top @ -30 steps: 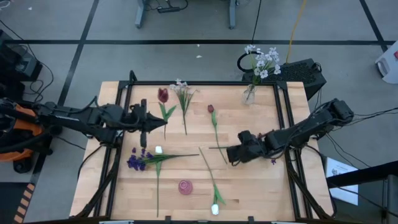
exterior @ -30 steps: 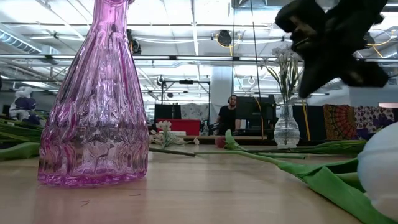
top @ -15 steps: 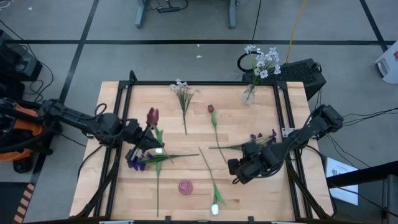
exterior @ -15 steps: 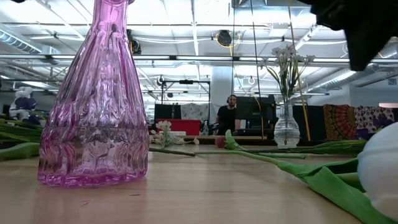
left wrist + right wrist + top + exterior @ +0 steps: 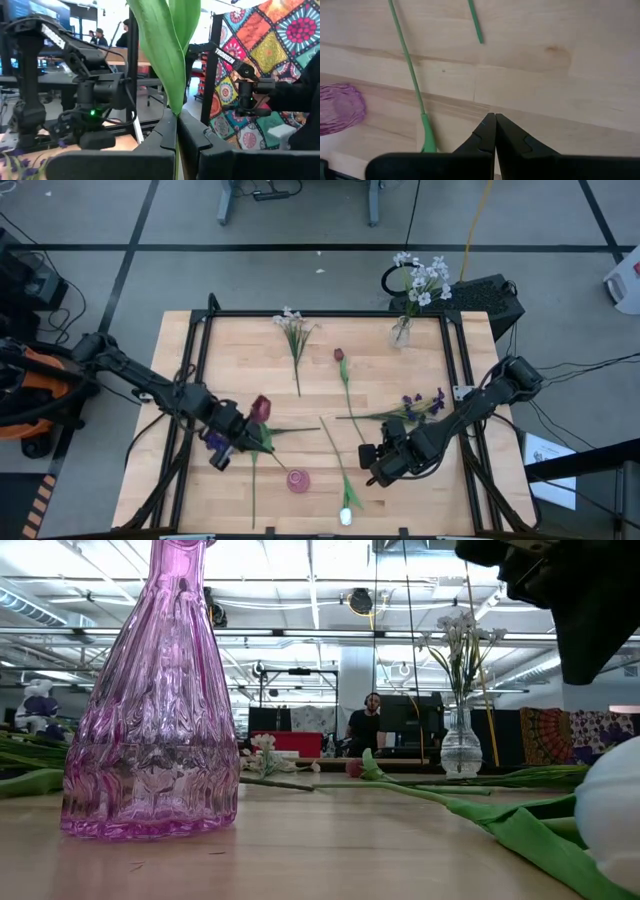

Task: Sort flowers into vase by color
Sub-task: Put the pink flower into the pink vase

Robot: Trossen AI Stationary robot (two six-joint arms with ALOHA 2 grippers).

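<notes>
Now, left gripper point(image 5: 243, 442): clamped on the dark red tulip point(image 5: 260, 408), beside the pink vase point(image 5: 298, 480)
Right gripper point(image 5: 372, 465): closed, empty, over the counter point(image 5: 380, 370)
Tip: lower stem-first into the mouth

A robotics lab in a large open workshop hall.

The wooden table point(image 5: 320, 380) sits in a black metal frame point(image 5: 205, 315) on a grey floor marked with dark tape lines point(image 5: 300, 248), with cables point(image 5: 590, 365) trailing off both sides and a black equipment box point(image 5: 490, 298) at the far edge. Across the table the low view shows a high ceiling with strip lights and pipes point(image 5: 300, 600), a person seated at a monitor point(image 5: 368, 725), and patterned cloths point(image 5: 560, 735) hung along the wall. The left wrist view shows the robot's own right arm point(image 5: 85, 95) across the same table.
</notes>
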